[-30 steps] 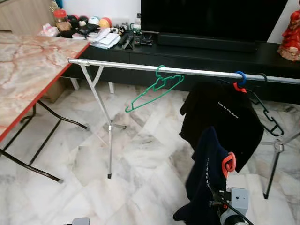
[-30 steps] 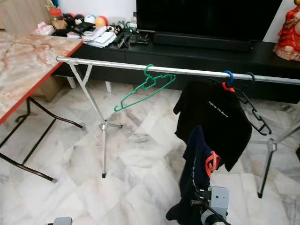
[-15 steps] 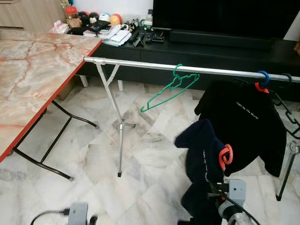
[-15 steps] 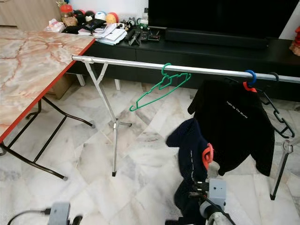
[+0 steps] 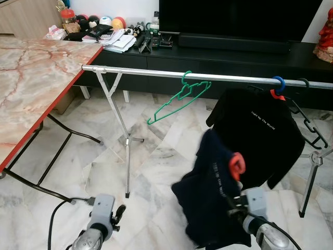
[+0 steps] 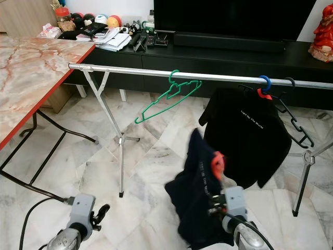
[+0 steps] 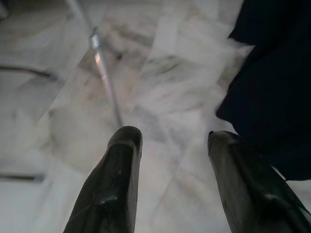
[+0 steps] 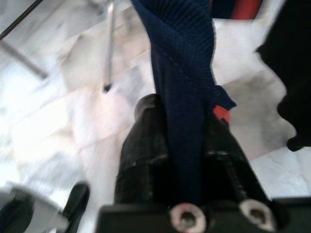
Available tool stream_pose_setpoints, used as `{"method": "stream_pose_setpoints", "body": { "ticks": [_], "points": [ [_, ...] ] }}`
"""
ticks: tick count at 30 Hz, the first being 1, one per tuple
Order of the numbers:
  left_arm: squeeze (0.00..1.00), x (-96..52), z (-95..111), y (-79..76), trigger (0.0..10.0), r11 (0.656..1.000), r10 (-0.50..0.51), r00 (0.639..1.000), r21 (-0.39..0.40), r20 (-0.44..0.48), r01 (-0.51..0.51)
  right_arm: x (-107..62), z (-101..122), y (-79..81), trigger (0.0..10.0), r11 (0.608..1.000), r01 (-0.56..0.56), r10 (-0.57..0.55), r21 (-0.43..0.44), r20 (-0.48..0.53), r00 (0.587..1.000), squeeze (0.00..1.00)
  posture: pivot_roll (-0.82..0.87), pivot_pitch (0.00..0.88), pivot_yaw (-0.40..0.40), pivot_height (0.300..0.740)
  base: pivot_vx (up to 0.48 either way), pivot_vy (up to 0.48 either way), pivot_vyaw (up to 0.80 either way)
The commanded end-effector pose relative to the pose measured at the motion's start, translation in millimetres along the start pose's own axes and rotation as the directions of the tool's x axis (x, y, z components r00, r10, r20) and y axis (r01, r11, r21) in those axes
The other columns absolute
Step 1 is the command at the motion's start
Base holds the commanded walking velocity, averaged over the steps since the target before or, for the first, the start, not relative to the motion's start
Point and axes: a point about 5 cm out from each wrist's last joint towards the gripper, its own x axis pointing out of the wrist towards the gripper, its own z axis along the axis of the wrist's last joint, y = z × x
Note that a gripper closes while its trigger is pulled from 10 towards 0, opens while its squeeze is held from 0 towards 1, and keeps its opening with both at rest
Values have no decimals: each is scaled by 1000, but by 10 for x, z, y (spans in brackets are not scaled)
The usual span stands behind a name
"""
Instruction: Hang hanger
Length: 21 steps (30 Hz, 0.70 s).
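While the right gripper sits low before the robot, its fingers are clamped on a dark navy garment carried on a red hanger. The navy cloth runs up between the two fingers and spreads above them, with the red hook showing just beyond the fingertips. Hanger and garment are well short of the silver rail, which crosses the scene above and beyond the fingers.

On that rail a bare green hanger dangles tilted, up and to the robot's left of the right fingers. Farther along the rail, beyond and slightly to the right of those fingers, a black T-shirt hangs from a red hanger with a blue hook, and an empty black hanger hangs just past it.

The left gripper is held low on the other side, its fingers spread apart with nothing between them; beyond them lie the marble floor and a leg of the rack, with the navy cloth off to one side. A marble-topped counter with a red edge stands far out to the left of the left fingers.
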Motion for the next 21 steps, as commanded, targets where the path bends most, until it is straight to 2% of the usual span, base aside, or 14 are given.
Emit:
{"method": "stream_pose_setpoints", "body": {
  "ticks": [1,3,5,9,10,11,12,14,15,16,17,18,20,21],
  "points": [
    [0,11,25,-60,10000,998,-49,999,32,12,49,-49,30,-42,10000,998,-48,47,-38,-8,999,0,-44,160,-13,740,0,0,0],
    [0,70,189,-109,10000,982,-175,983,75,54,171,-152,158,-125,10000,964,-214,207,-157,-65,976,0,-47,168,-8,740,0,0,0],
    [0,105,300,-147,10000,958,-273,959,108,68,265,-237,279,-206,10000,927,-304,285,-221,-113,952,0,-48,171,-2,740,0,0,0],
    [0,125,379,-178,10000,933,-348,935,126,75,337,-298,387,-258,10000,905,-349,327,-242,-129,936,0,-52,175,7,740,0,0,0],
    [0,124,489,-239,10000,872,-473,878,178,71,456,-426,509,-231,10000,841,-464,431,-279,-174,885,0,-57,178,25,740,0,0,0],
    [0,124,489,-239,10000,872,-473,878,178,71,456,-426,509,-231,10000,841,-464,431,-279,-174,885,0,-57,178,25,740,0,0,0],
    [0,116,519,-261,10000,846,-515,855,200,64,495,-474,539,-203,10000,809,-513,473,-288,-201,858,0,-57,178,25,740,0,0,0],
    [0,80,550,-310,10000,768,-607,794,274,21,579,-572,542,-151,10000,734,-605,533,-308,-290,795,0,-61,183,41,740,0,0,0],
    [0,68,557,-324,10000,739,-633,774,299,3,603,-597,538,-143,10000,713,-627,542,-314,-321,777,0,-61,187,45,740,0,0,0],
    [0,68,557,-324,10000,739,-633,774,299,3,603,-597,538,-143,10000,713,-627,542,-314,-321,777,0,-61,187,45,740,0,0,0],
    [0,58,564,-338,10000,710,-657,754,323,-15,626,-623,533,-143,10000,695,-646,547,-316,-352,760,0,-60,192,50,740,0,0,0],
    [0,58,564,-338,10000,710,-657,754,323,-15,626,-623,533,-143,10000,695,-646,547,-316,-352,760,0,-60,192,50,740,0,0,0],
    [0,49,596,-357,10000,648,-701,711,369,-51,666,-682,547,-184,10000,659,-670,529,-341,-423,736,0,-63,195,61,740,0,0,0],
    [0,49,596,-357,10000,648,-701,711,369,-51,666,-682,547,-184,10000,659,-670,529,-341,-423,736,0,-63,195,61,740,0,0,0]
  ]
}}
